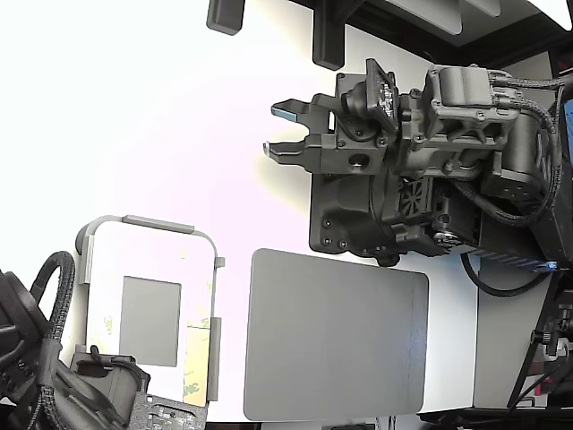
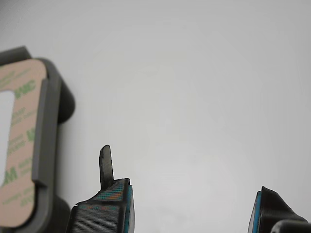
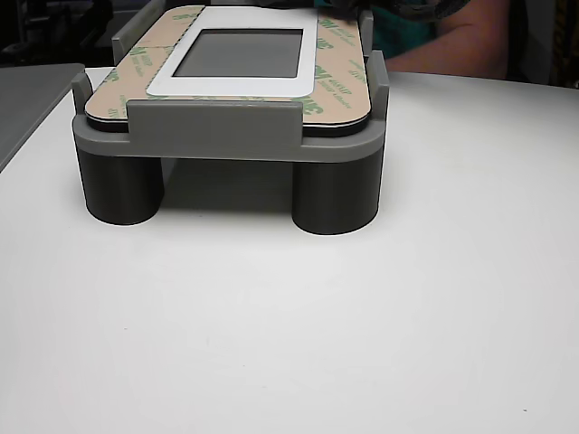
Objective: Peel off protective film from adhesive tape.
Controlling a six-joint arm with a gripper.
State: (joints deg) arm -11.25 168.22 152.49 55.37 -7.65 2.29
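Observation:
The protective film (image 1: 199, 355) is a pale peach-tan liner with green marks. It lies flat on the white part in the grey fixture (image 1: 100, 224), beside the small dark grey square (image 1: 150, 321). It also shows in the wrist view (image 2: 20, 145) and in the other view (image 3: 342, 70). My gripper (image 1: 279, 130) hangs open and empty over bare white table, up and to the exterior view's right of the fixture. In the wrist view the gripper (image 2: 190, 200) has wide-apart fingers (image 2: 104, 213), and a thin dark blade (image 2: 105, 165) sticks out from one. It touches nothing.
A large plain grey rounded-corner pad (image 1: 336, 333) lies on the table right of the fixture in the exterior view. A second arm with black cables (image 1: 40, 358) sits at the lower left by the fixture. A person's arm (image 3: 461, 36) shows behind the fixture.

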